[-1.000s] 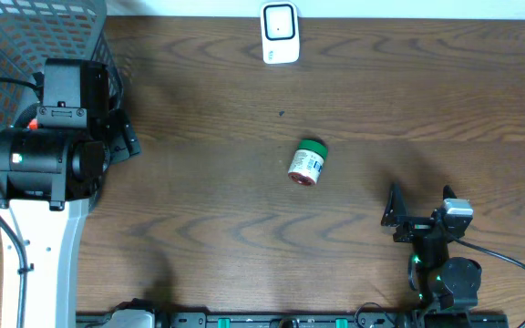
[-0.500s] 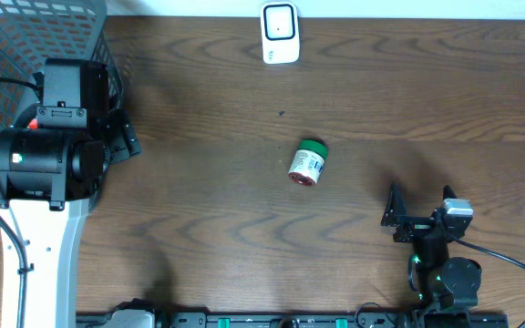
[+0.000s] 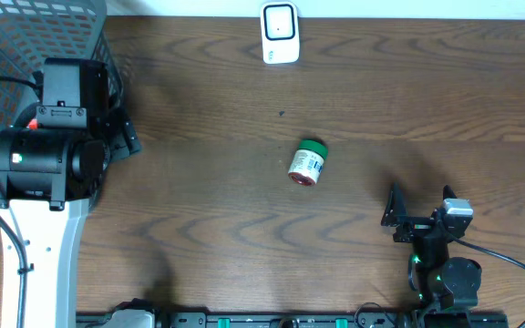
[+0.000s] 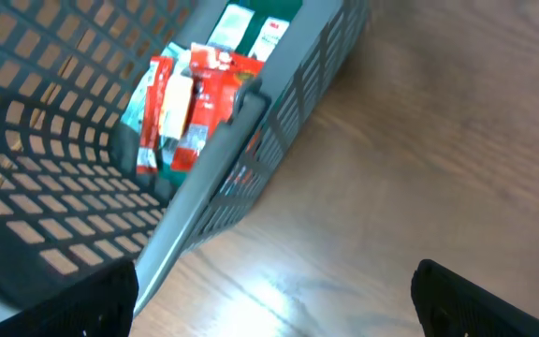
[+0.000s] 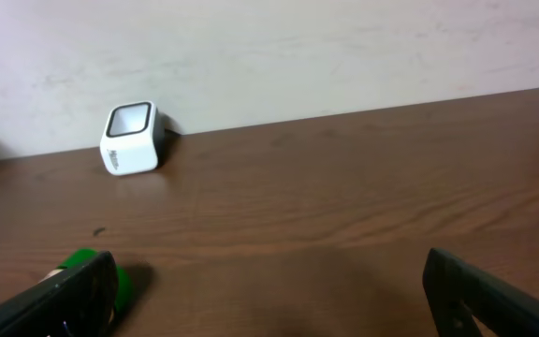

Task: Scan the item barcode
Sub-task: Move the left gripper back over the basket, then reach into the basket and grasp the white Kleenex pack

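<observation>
**Jar untouched, both grippers wide**

The green-lidded jar lies on its side in the middle of the desk, touched by nothing; the white scanner stands at the far edge, well apart from it; the right gripper sits nearer the front edge, jaws wide and empty; the left gripper, likewise wide and empty, hovers beside the grey basket holding red packets.

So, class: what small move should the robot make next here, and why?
Probably ease the open left gripper over the grey basket of packets: it stands right beside that arm, and the white scanner waits at the far edge.
</observation>
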